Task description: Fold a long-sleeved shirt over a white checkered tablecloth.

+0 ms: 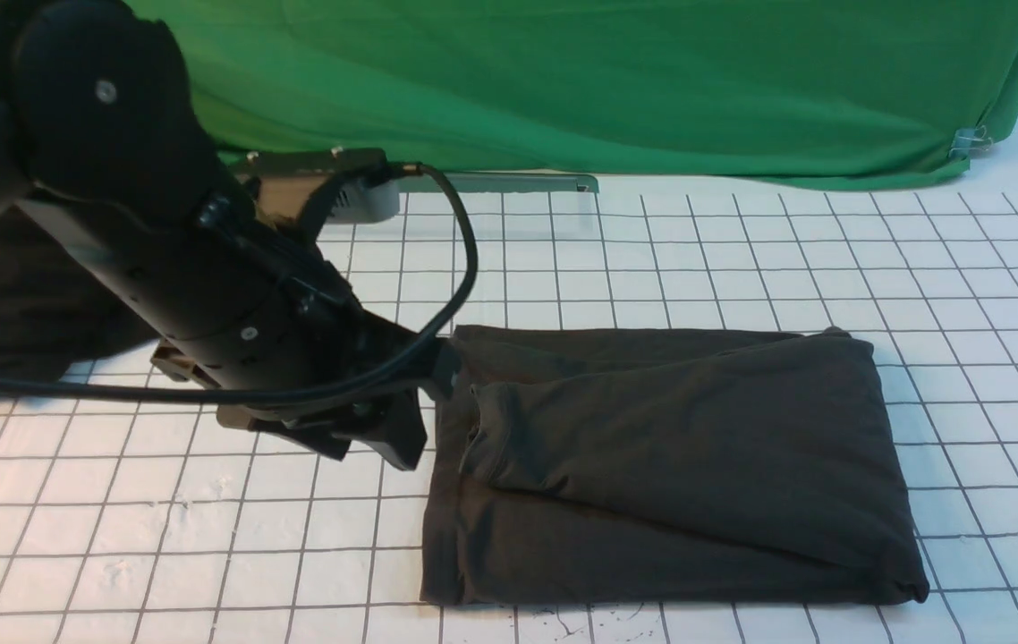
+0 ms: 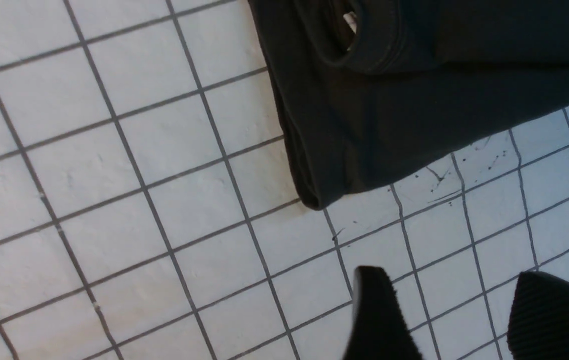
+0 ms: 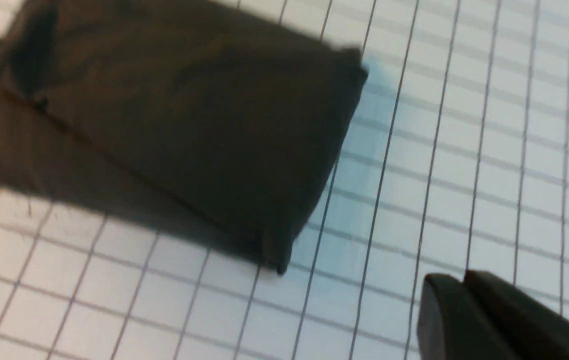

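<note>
Your long-sleeved shirt [image 1: 679,465] lies folded into a compact rectangle on the white checkered tablecloth [image 1: 205,537], right of centre. Your left gripper [image 2: 457,320] hangs beside its left edge, jaws apart, holding nothing. Your right gripper [image 3: 464,300] (wrist view only) has its fingers pressed together, clear of the shirt.

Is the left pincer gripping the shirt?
No. The left pincer is open over bare tablecloth, apart from the shirt.
</note>
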`<action>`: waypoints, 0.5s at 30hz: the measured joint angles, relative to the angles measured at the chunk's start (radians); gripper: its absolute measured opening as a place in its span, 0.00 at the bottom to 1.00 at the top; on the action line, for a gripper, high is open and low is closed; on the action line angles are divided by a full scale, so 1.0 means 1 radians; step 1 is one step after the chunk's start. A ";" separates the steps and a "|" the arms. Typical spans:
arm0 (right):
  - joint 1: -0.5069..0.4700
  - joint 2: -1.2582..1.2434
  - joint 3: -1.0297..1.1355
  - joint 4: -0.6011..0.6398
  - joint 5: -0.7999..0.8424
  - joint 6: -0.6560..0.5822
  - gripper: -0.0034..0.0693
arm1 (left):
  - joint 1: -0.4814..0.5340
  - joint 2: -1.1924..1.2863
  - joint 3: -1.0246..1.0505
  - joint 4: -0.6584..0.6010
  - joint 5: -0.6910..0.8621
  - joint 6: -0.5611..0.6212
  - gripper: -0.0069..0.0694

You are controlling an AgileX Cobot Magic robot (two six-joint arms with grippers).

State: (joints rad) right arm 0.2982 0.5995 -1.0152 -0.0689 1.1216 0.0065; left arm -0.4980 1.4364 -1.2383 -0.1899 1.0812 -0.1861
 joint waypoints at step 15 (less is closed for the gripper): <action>0.000 -0.475 0.436 -0.002 -0.550 -0.077 0.05 | 0.000 -0.008 0.000 -0.005 -0.100 0.013 0.09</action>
State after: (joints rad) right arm 0.2982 0.1249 -0.5790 -0.0713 0.5718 -0.0702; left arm -0.4980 1.4288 -1.2383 -0.1952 0.9815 -0.1729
